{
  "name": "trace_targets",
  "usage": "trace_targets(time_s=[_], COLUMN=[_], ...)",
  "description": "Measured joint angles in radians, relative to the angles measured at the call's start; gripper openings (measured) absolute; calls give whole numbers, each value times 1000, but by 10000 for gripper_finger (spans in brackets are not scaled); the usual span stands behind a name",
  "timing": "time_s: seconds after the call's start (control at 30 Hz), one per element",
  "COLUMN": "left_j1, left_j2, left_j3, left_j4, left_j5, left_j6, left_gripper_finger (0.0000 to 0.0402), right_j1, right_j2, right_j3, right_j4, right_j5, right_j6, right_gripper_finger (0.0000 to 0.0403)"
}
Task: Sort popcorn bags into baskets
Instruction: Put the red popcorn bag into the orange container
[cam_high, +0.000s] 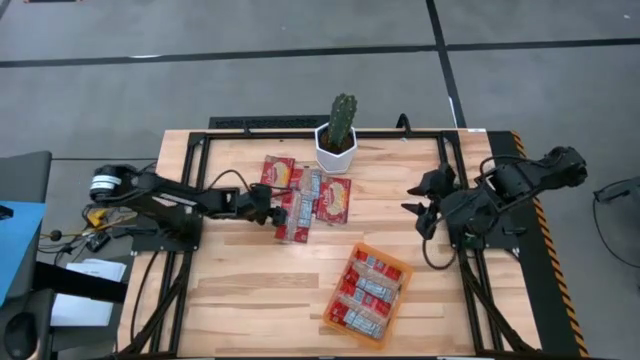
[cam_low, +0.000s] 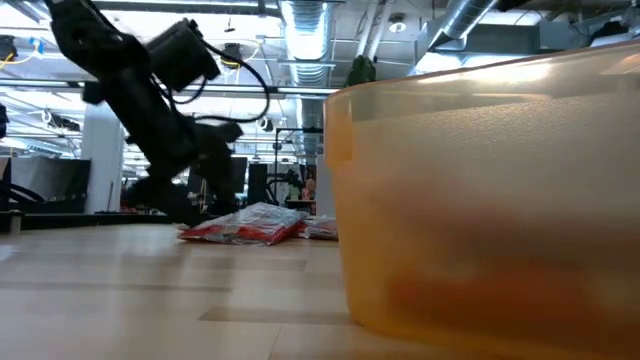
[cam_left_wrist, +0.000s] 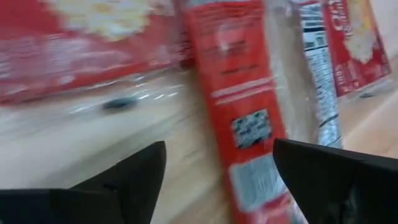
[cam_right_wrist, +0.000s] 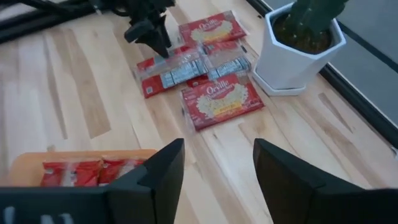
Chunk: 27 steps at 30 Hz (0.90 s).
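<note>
Orange tray holds three popcorn bags (near table edge). We find the left gripper open over the loose bags beside the cactus pot; the right gripper waits open.

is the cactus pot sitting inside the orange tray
No, the white hexagonal cactus pot stands on the bare wooden table, apart from the translucent orange plastic tray.

Both claws open, apart.
</note>
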Motion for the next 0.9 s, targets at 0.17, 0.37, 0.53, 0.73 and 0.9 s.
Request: trace_targets(time_s=[0.17,0.37,0.53,0.73,0.9], left_j1=[14,13,6,7,-8], left_j2=[147,309,340,288,264], left_j3=[1,6,11,32,67], left_j4=[268,400,421,418,404], left_j5=[88,111,78,95,179], left_j6=[44,-23,-14,-62,-150], left_gripper_finger=[288,253,124,10,1], right_j1=[-31,-40,-40,-36,-19], right_j2=[37,82,121,136,108], right_j3=[0,0,0,-1,32], right_j4=[-6,-3,-3,97,149], right_j5=[-2,-4,-5,-59,-152], right_j6=[0,0,-1,-4,-37], right_gripper_finger=[209,201,190,170,154])
